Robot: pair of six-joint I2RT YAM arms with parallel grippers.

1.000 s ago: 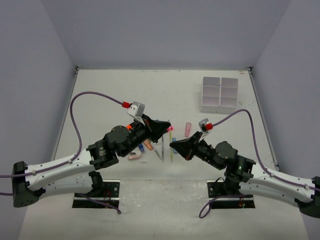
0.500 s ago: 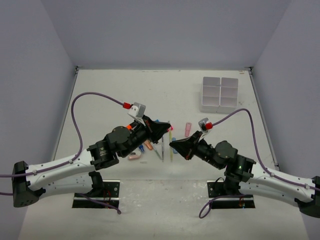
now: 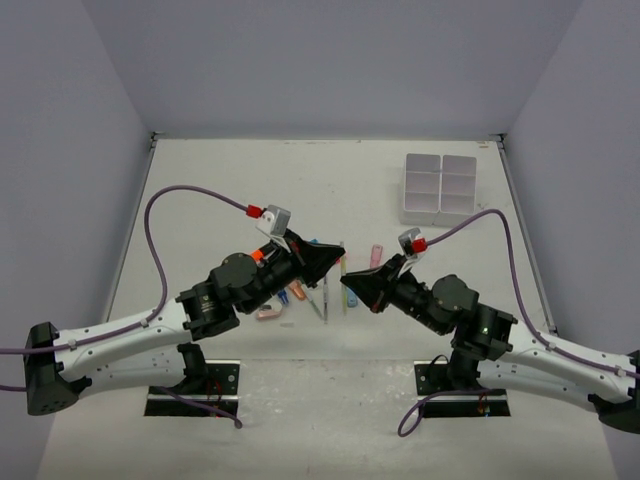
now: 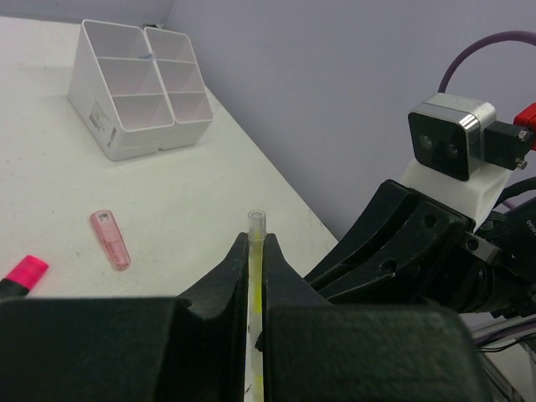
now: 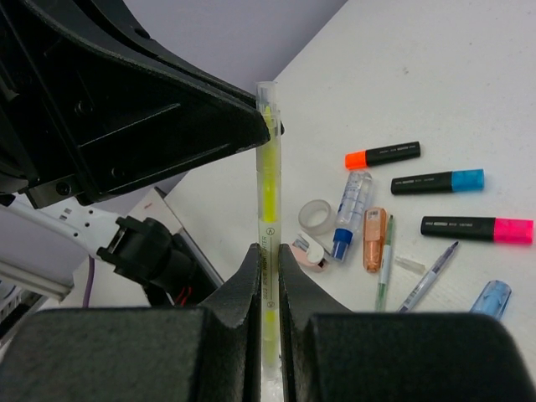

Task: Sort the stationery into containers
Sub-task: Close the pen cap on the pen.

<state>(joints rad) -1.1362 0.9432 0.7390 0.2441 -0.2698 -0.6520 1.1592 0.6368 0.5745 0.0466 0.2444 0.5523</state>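
Beneath and just around the arm tips in the top view, the loose stationery lies on the table, well below the grippers in this step. The left gripper has its jaws pressed onto a thin yellow pen, which is held in the air near the middle of the table with its clear end poking past the fingers. The right gripper sits at about 4 o'clock of the left one and is also pinched on the same barrel, so both arms hold one pen. This looks like a handover towards the right arm, since the white organiser stands on that arm's side, at about 1 o'clock from it and well apart. To do it well, the left jaws should spread only once the right pinch is sure. They should open without dragging sideways and then draw back towards 9 o'clock, so the pen is not levered out. How much barrel the left fingers cover is hidden by the fingers themselves, so it may be only a short bite. The right grip looks low on a long, slim body, so the carry should be slow and level, ending above a compartment before release.
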